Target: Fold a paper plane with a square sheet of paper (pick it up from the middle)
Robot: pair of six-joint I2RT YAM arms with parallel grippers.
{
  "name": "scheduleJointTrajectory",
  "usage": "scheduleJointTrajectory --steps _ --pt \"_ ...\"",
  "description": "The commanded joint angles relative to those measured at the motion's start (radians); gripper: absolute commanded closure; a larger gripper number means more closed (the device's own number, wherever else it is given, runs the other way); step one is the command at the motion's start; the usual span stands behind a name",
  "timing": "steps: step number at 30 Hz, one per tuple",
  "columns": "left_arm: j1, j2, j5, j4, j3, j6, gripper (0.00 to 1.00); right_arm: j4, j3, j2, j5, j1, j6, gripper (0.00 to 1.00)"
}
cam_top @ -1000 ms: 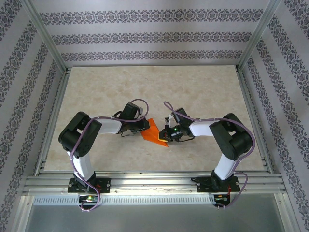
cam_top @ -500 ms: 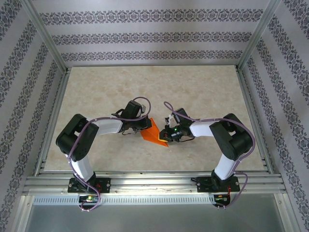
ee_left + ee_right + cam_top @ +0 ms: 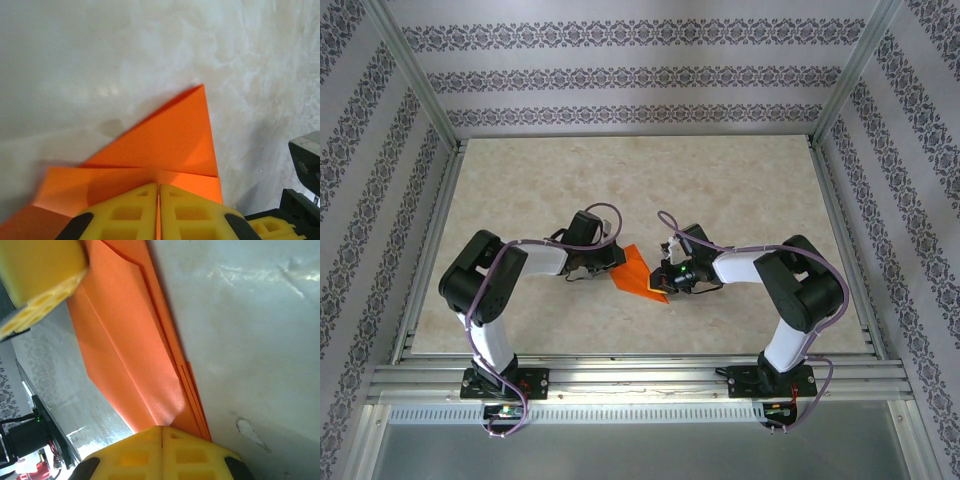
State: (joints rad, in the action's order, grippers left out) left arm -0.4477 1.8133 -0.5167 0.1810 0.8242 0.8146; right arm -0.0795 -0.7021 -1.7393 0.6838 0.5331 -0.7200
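The orange sheet of paper (image 3: 638, 272), folded into a layered pointed shape, is at the middle of the table between both arms. My left gripper (image 3: 613, 268) is shut on its left side. In the left wrist view the yellow fingertips (image 3: 159, 187) meet over a folded band, with orange showing in the seam and a triangular flap (image 3: 170, 135) pointing away. My right gripper (image 3: 665, 282) is shut on the paper's near right end. In the right wrist view the creased wing (image 3: 125, 340) and stacked fold edges run out from its closed fingertips (image 3: 162, 429).
The beige marbled tabletop (image 3: 740, 190) lies open behind and to both sides. Aluminium rails (image 3: 620, 375) border the near edge, and patterned walls (image 3: 620, 75) enclose the cell. The left gripper's yellow finger (image 3: 40, 270) appears close by in the right wrist view.
The left gripper nudged right and back, then returned left a little, and the paper's left flap shifted slightly with it. The right arm has held still.
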Motion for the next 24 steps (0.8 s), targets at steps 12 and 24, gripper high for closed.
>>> scheduleJointTrajectory --steps 12,24 --pt "0.120 -0.038 0.063 -0.079 -0.018 -0.069 0.88 0.101 0.035 -0.017 -0.070 0.002 0.033 1.00" --pt "0.099 -0.171 0.034 -0.200 0.060 -0.105 0.87 0.081 0.039 -0.006 -0.053 0.001 0.017 1.00"
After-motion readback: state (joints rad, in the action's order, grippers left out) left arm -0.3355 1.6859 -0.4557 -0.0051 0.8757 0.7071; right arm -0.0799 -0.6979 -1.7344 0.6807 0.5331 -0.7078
